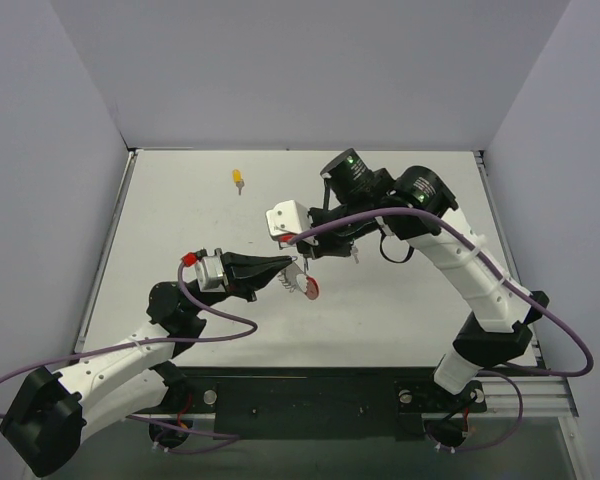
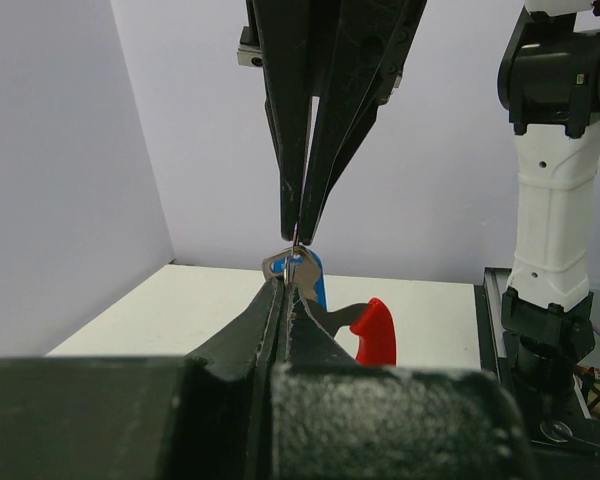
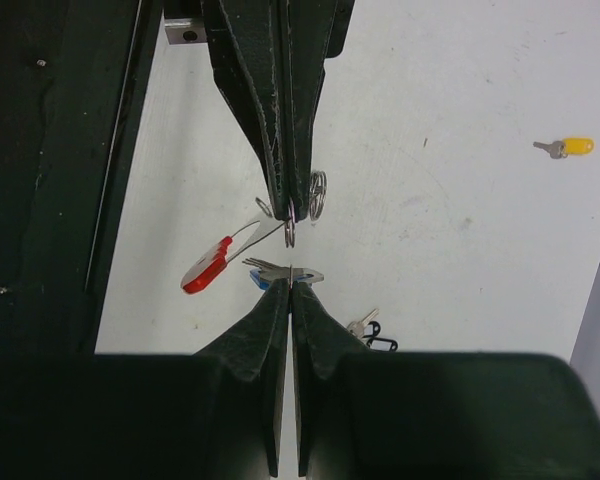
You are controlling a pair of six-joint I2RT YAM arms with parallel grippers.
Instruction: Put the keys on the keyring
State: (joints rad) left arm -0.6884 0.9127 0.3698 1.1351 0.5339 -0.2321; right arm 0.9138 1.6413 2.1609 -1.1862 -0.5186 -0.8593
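Both grippers meet tip to tip above the middle of the table. My left gripper [image 1: 291, 272] [image 2: 290, 280] [image 3: 290, 208] is shut on the keyring [image 3: 290, 235], a small silver loop. The keyring's red tab [image 1: 311, 291] [image 2: 376, 333] [image 3: 207, 266] dangles from it on a broad, flat metal piece. Directly opposite, my right gripper [image 1: 302, 257] [image 3: 292, 282] [image 2: 298, 232] is shut on the blue key [image 3: 278, 270] [image 2: 316, 284], whose silver part touches or nearly touches the loop. A yellow key [image 1: 239, 179] [image 3: 568, 147] lies at the far left. Another key with a black head [image 3: 368, 330] lies under the right arm.
The white table [image 1: 180, 230] is walled by grey panels at the back and both sides. A black rail [image 1: 310, 395] with both arm bases runs along the near edge. Purple cables [image 1: 220, 320] loop off both arms.
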